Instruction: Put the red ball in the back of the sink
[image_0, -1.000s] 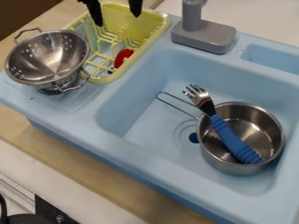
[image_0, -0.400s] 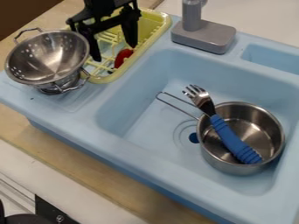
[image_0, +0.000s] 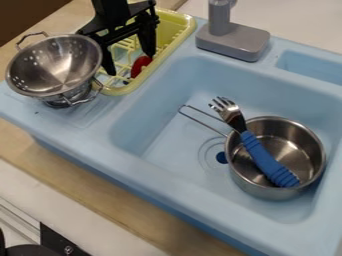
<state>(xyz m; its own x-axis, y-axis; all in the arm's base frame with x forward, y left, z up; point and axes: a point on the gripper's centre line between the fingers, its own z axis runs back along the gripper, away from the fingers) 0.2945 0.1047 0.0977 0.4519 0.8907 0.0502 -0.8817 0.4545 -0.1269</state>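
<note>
Jaws spread apart, the black gripper (image_0: 130, 64) hangs from the view's top edge, tips pointing down over the yellow dish rack (image_0: 121, 90). One tip is near the metal colander (image_0: 53, 67); the red ball (image_0: 141, 65) (partly hidden by rack bars) lies in the rack, beside the blue sink (image_0: 163, 150).

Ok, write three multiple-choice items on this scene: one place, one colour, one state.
1. Where is the red ball?
A) in the pot
B) in the yellow-green rack
C) on the faucet base

2. What colour is the handle of the fork?
A) blue
B) red
C) green

3. How is the gripper?
A) shut on the fork
B) shut, empty
C) open

Key:
1 B, red shows between the rack's bars.
2 A, the ribbed grip is blue.
3 C, its fingers stand well apart.
</note>
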